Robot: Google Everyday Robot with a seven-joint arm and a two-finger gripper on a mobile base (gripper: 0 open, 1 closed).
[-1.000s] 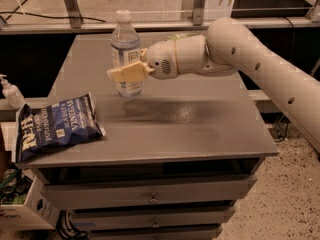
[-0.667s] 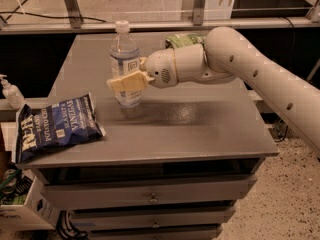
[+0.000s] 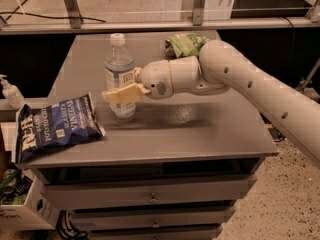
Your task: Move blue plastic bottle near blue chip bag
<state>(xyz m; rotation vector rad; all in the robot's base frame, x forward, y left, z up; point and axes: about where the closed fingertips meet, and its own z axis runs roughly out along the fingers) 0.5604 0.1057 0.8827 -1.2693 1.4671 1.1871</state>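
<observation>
The blue plastic bottle [image 3: 119, 66], clear with a white cap and a pale blue label, stands upright on the grey table [image 3: 200, 129], left of centre. My gripper [image 3: 121, 93] reaches in from the right and is shut on the bottle's lower half; one tan finger [image 3: 125, 95] crosses the front of the bottle and the other is hidden behind it. The blue chip bag [image 3: 55, 126], dark blue with white lettering, lies flat at the table's front left corner, just left of the bottle and a small gap apart from it.
A green snack bag [image 3: 184, 44] lies at the back of the table behind my arm. A small white pump bottle [image 3: 11, 91] stands on a lower ledge to the left. Drawers sit below the table front. A box [image 3: 20, 204] stands on the floor at left.
The gripper and the bottle have moved together toward the table's front, closer to the chip bag. The green snack bag behind the arm has come further into view.
</observation>
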